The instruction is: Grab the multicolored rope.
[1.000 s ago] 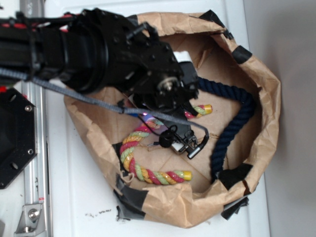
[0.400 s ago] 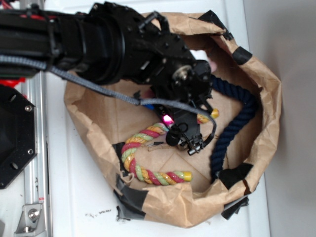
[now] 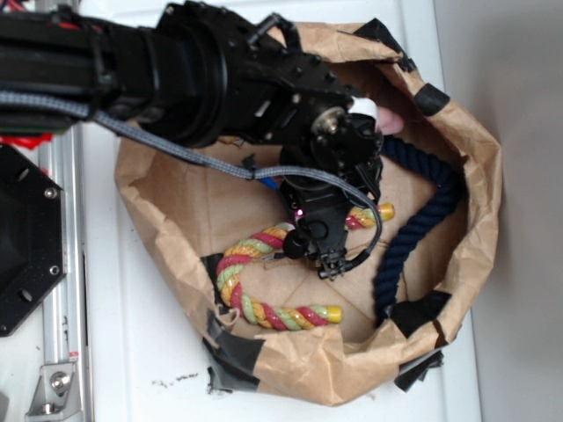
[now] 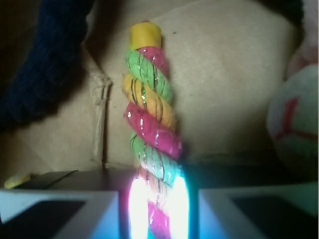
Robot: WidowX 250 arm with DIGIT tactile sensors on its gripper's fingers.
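Fingers nearly closed, multicolored rope lying between them, not yet clamped

Multicolored rope: a thick twisted cord of pink-red, yellow-orange and light green strands, each end capped in yellow. It lies flat on brown paper, curved in a C that opens to the right, one cap at lower right and the other at upper right. The wrist view shows glittery threads in the strands.
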